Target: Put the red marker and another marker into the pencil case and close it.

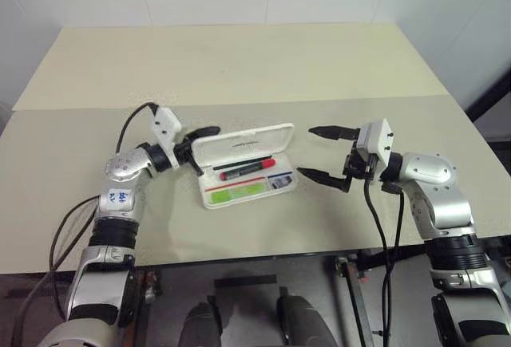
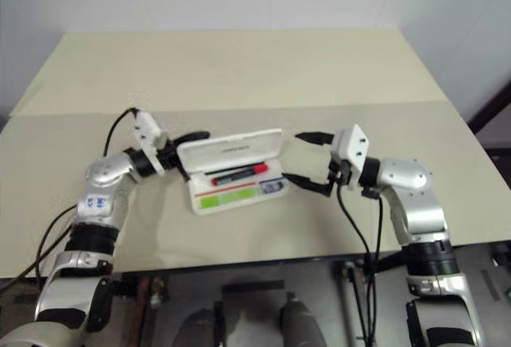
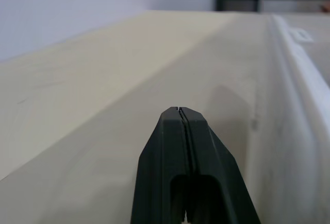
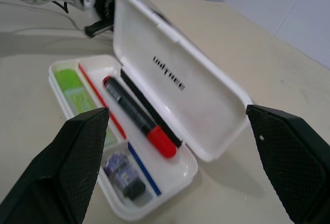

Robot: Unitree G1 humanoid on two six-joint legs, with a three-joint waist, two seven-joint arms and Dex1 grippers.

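The white pencil case (image 1: pixel 281 189) lies open mid-table, its lid (image 4: pixel 180 80) standing upright behind the tray. Inside the tray lie the red marker (image 4: pixel 135 113), red cap toward the right, and the light-green highlighter (image 4: pixel 72 87) in the front compartment. My left gripper (image 1: pixel 212 132) is shut on nothing, its tip close behind the lid's left end; I cannot tell whether it touches. In the left wrist view the shut fingertips (image 3: pixel 179 112) point along the lid's back (image 3: pixel 301 105). My right gripper (image 1: pixel 319 154) stands wide open just right of the case, facing it, holding nothing.
A small dark purplish object (image 4: pixel 124 172) sits in the tray's right compartment. The beige table (image 1: pixel 239 68) stretches far behind the case, with a seam across it. Its front edge (image 1: pixel 255 258) runs close below the arms.
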